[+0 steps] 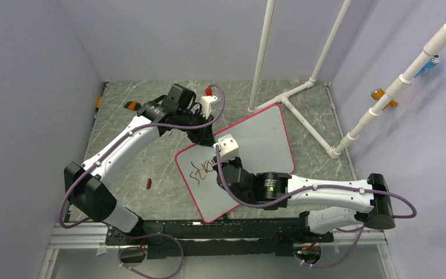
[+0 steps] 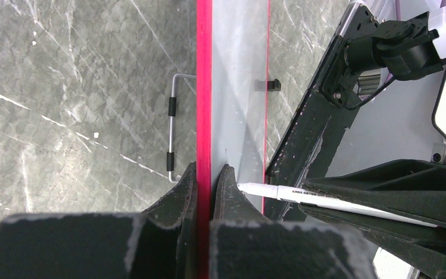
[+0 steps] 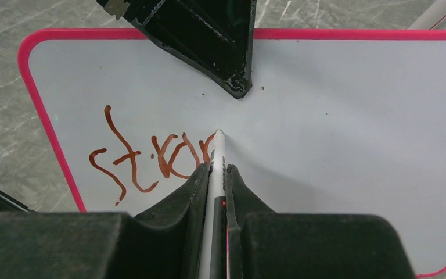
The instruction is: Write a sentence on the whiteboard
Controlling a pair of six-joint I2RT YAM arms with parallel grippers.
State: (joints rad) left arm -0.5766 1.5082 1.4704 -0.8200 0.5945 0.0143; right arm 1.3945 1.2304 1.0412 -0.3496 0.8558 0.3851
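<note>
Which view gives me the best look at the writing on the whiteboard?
Right wrist: the writing sits large, its dark-red letters legible up to the marker tip on the whiteboard. Top external shows it small, partly hidden behind the right arm. Left wrist sees only the board's rim edge-on, no lettering.

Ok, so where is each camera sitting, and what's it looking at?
Top: high behind the robot, looking down at the table, whiteboard, left arm and right arm.
Left wrist: on the left arm, looking past the left fingers pinching the whiteboard's pink edge.
Right wrist: on the right arm, looking past the right fingers holding the marker at the red writing.
Shared: both wrist cameras see the whiteboard and marker.
</note>
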